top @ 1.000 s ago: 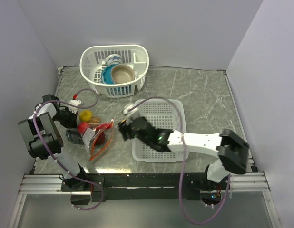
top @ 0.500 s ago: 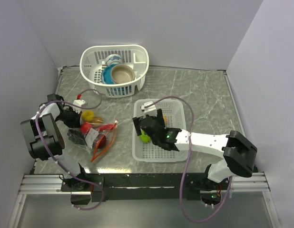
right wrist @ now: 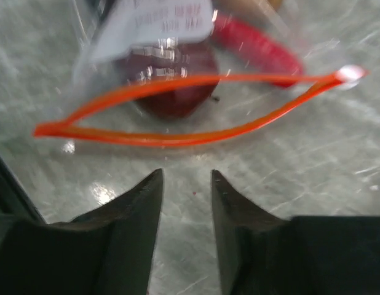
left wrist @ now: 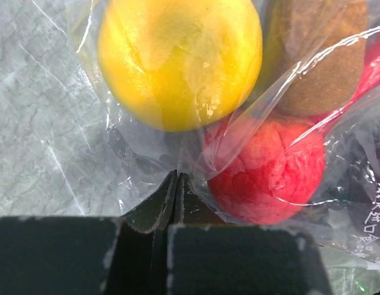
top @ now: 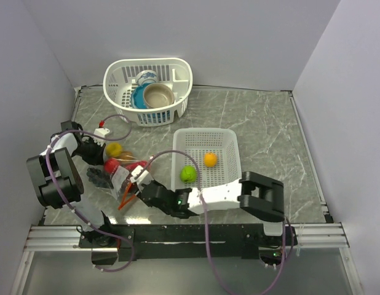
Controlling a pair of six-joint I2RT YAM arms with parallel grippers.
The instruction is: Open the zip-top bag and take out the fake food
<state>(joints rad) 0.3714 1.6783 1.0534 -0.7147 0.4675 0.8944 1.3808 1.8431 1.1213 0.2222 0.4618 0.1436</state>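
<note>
The zip-top bag lies at the table's left, its orange-red zip strip spread open in a loop. Inside it are a yellow fruit, a red fruit, a brown fruit, a dark red apple, a red chili and dark grapes. My left gripper is shut on the bag's plastic at its closed end. My right gripper is open and empty, low over the table just in front of the bag's mouth. A green lime and an orange fruit lie outside the bag.
The lime and orange fruit lie in a flat white mesh basket at the middle. A deep white basket with a blue and a beige bowl stands at the back. A cable runs along the left arm to its wrist.
My right gripper carried the orange fruit to the flat basket, let it go there, and swung back left to the bag's mouth. The left gripper has kept its hold.
</note>
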